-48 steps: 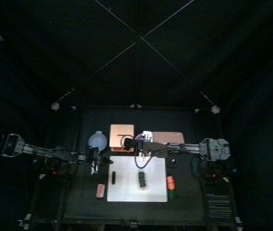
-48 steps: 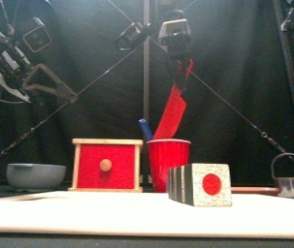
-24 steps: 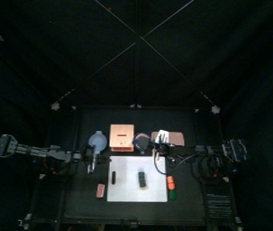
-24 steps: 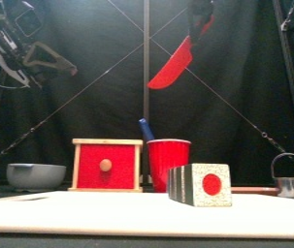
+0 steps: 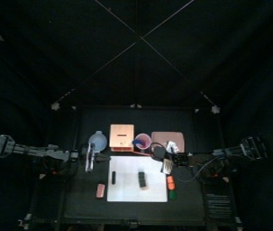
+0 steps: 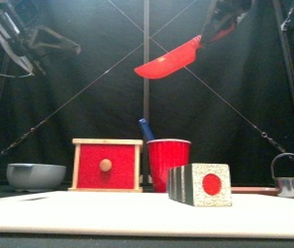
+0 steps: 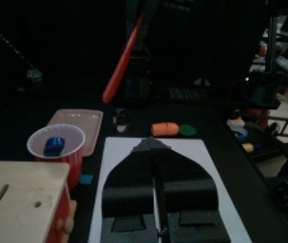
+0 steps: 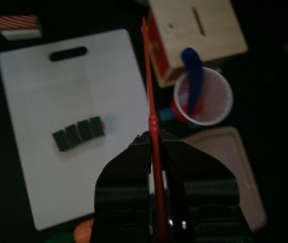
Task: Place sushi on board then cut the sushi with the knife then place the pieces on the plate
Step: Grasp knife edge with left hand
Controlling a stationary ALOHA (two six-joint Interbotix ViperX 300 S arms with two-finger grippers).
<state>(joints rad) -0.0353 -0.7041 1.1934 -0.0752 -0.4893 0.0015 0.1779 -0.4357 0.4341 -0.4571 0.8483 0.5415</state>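
On the white cutting board [image 5: 124, 169], near its middle and a little toward the front: one toy sushi roll [image 6: 201, 184]. Dark green wrap, white end face, round red centre turned to the front. Shows as four blocks in the right wrist view, side by side and touching, not pulled apart. Nothing else touching it.

High above the board, the right gripper [image 8: 150, 142], clamped on the red knife [image 6: 169, 60]. Jaws tight on the handle, blade running out ahead between them, tilted in the air, well apart from the roll. At the left side, also raised, the left gripper [image 7: 150, 144]. Jaws pressed together, nothing between them, touching nothing.

Count:
- Knives: one red knife aloft, and one blue knife [image 6: 147, 129] leaning in one red cup [image 6: 169, 163].
- Just left of the cup: one wooden box [image 6: 107, 165] with a red drawer front.
- Further left: one blue-grey bowl [image 6: 35, 175].
- Beside the cup, behind the board's right corner: one pink tray [image 5: 167, 142].
- At far right: one metal pot [image 6: 289, 179] with a wire handle.
- Off the board: one red piece [image 5: 101, 189] to its left, and one orange and green piece [image 5: 172, 185] to its right.
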